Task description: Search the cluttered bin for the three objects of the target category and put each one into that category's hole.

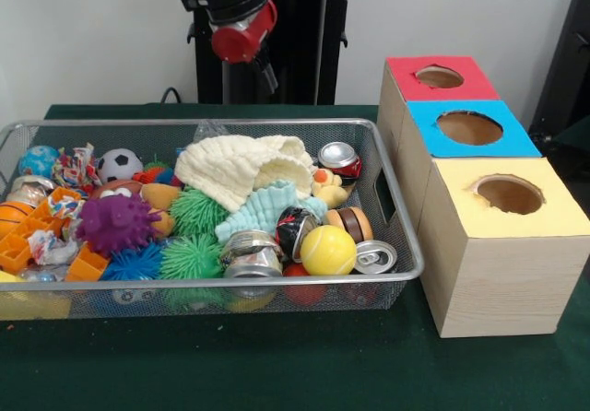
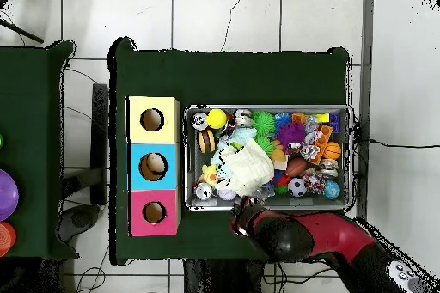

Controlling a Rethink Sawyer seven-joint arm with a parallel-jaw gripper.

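The silver wire-mesh bin [image 1: 407, 245] is full of toys, cans and a white cloth [image 1: 241, 164]; it also shows in the overhead view [image 2: 348, 157]. A clear, wrinkly film piece [image 1: 210, 131] pokes up at the bin's far rim behind the cloth. Another crinkled clear piece [image 1: 31, 190] lies at the bin's left end. The blue-topped box's hole [image 1: 469, 127] is to the right of the bin; in the overhead view this hole [image 2: 153, 167] shows something pale inside. The gripper [image 1: 266, 73] hangs above the table behind the bin's far rim, apart from the contents [image 2: 241, 217].
The red-topped box [image 1: 441, 77] and the yellow-topped box [image 1: 510, 194] flank the blue one. Silver cans [image 1: 253, 252], a yellow ball [image 1: 327, 250], spiky green and purple balls and orange blocks crowd the bin. The black pedestal [image 1: 304, 52] stands behind.
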